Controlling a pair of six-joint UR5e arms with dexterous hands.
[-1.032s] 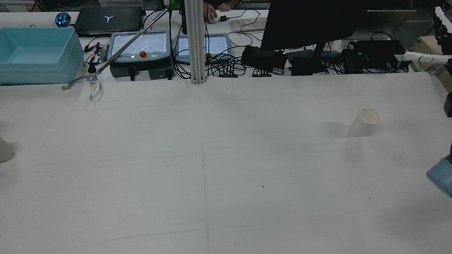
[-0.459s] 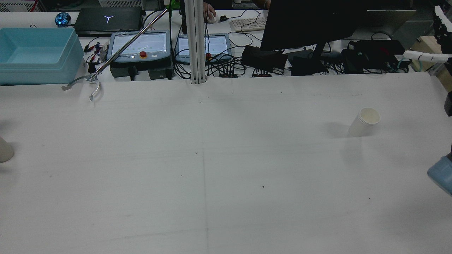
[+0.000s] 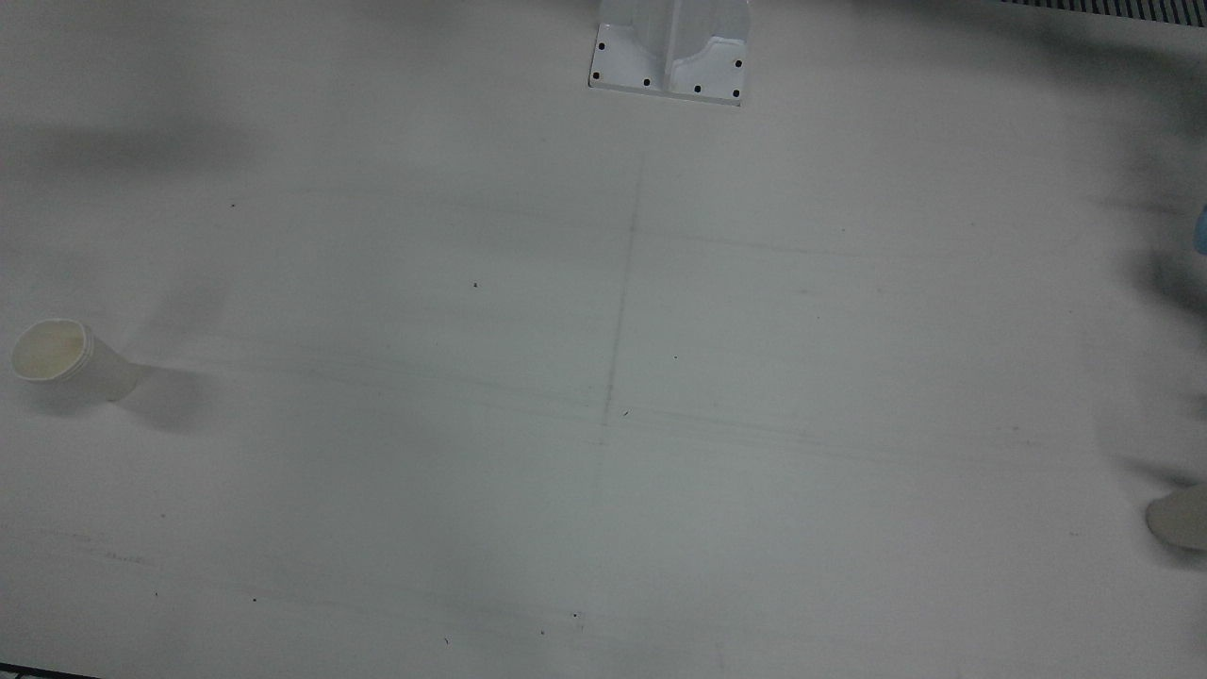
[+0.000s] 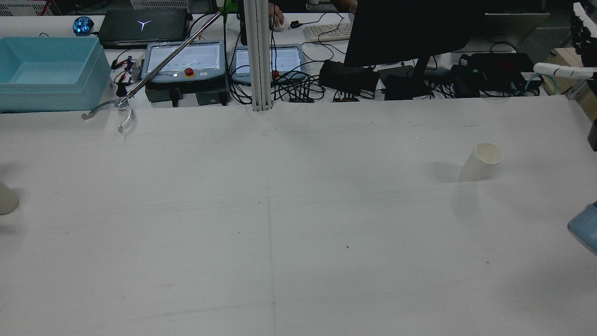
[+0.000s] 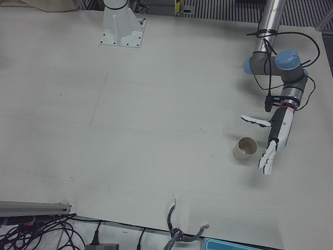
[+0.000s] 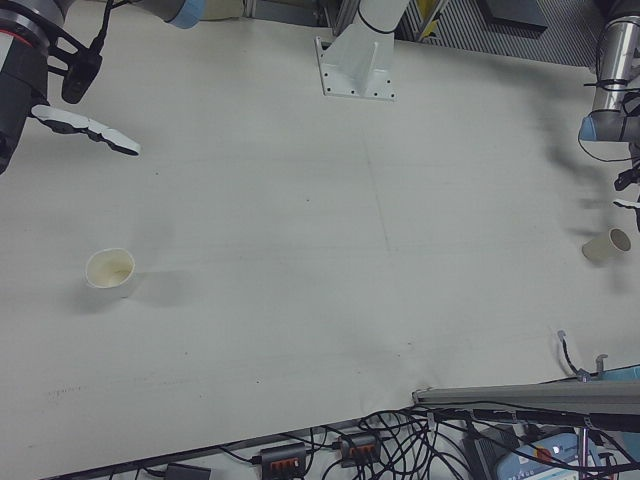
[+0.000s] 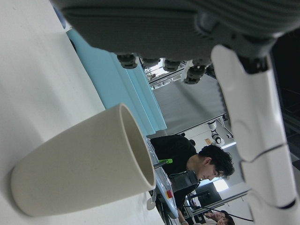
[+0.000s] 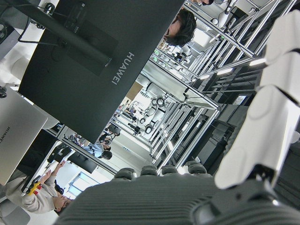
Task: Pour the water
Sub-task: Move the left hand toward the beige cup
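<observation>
Two white paper cups stand upright on the white table. One cup point(image 5: 244, 148) is on my left side; it also shows in the left hand view point(image 7: 84, 164) and at the rear view's left edge point(image 4: 7, 199). My left hand point(image 5: 274, 139) is open and hangs just beside this cup, fingers point(image 7: 253, 117) spread, not touching it. The other cup point(image 6: 110, 272) is on my right side, also in the rear view point(image 4: 481, 162). My right hand point(image 6: 25, 95) is open, raised and well apart from that cup. I cannot see water in either cup.
A light blue bin point(image 4: 46, 70), a metal grabber tool point(image 4: 116, 109), teach pendants point(image 4: 184, 60), a black monitor point(image 4: 410, 28) and cables line the operators' edge. A white post point(image 4: 259, 56) stands there. A white pedestal base point(image 3: 669, 52) is on the robot's side.
The right arm's blue joint at the rear view's right edge has drifted slightly further out of frame. The cups have not moved.
</observation>
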